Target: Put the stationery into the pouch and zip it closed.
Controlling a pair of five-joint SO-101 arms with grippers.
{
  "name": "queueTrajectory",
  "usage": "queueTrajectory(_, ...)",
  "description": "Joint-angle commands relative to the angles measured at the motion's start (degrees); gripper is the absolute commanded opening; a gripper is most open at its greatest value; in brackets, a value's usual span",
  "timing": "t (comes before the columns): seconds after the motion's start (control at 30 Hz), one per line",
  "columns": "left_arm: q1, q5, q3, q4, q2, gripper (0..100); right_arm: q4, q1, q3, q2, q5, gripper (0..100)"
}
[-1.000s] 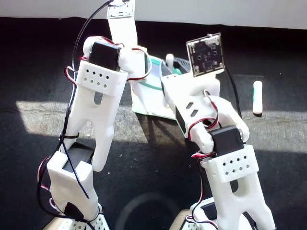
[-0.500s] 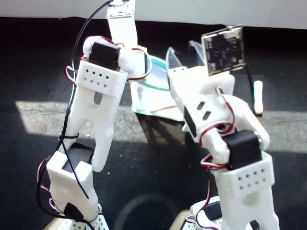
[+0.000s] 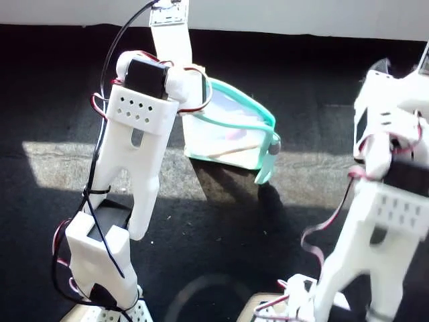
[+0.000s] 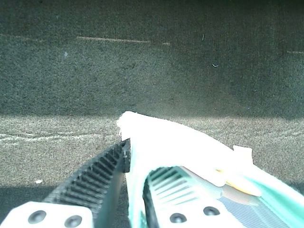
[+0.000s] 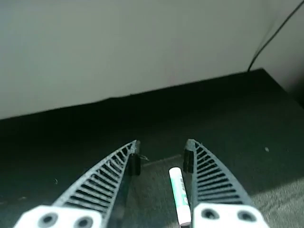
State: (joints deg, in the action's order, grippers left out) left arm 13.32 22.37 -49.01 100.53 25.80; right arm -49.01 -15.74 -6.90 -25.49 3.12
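Left gripper: The left gripper (image 4: 135, 164) is clamped on the rim of the translucent white soft pouch with mint-green zip edging (image 3: 231, 131). One ribbed finger is outside, and the other shows through the wall.
Pouch: It rests on the dark felt-covered table (image 3: 67, 80) in that gripper's hold with its mouth open. A pale stick-shaped item (image 3: 231, 149) lies inside.
Right gripper: The right gripper (image 5: 161, 156) hangs empty with its jaws spread wide, well apart from the pouch.
Marker: A white cylindrical marker with a green label (image 5: 179, 194) lies flat on the table below the right gripper. It sits between the spread fingers, nearer one than the other, with its length running roughly along them.
Handling: The marker looks light, rigid and smooth, so it is likely to roll. A pinch across the middle of the barrel seems safest. The pouch looks thin and floppy, so its rim probably needs holding taut for the drop and the zip.
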Motion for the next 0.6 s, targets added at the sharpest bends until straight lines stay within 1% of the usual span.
queueTrajectory(0.0, 0.2, -0.7, 0.4, 0.4, 1.7, 1, 5.6, -4.4, -0.1, 11.4, 0.5, 15.6)
queueTrajectory(0.27, 0.2, -0.7, 0.5, 0.4, 2.0, 1, 6.1, -4.7, 11.9, 34.1, 0.5, 15.6)
queueTrajectory(0.5, -0.2, -0.7, 0.4, 0.4, 1.7, 1, 6.2, -4.8, 30.2, 53.7, 0.5, 15.8)
queueTrajectory(0.57, 0.0, -0.7, 0.4, 0.4, 1.7, 1, 6.0, -4.8, 35.8, 59.5, 0.5, 18.9)
